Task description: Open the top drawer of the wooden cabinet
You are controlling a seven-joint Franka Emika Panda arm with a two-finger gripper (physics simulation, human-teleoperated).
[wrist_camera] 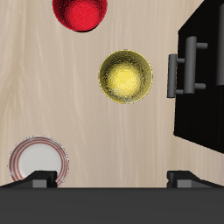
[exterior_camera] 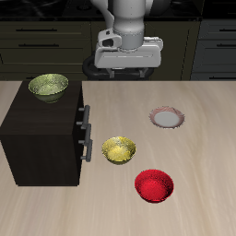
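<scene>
Green bowl [exterior_camera: 48, 87] atop the wooden cabinet [exterior_camera: 41, 138] shows only from outside; gripper [wrist_camera: 112, 178] gapes empty.

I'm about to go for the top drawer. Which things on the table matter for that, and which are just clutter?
Matter:
wooden cabinet
top drawer, handle
gripper, not touching anything

Clutter:
green bowl on the cabinet top
yellow bowl, closest to the handles
red bowl
plate
</scene>
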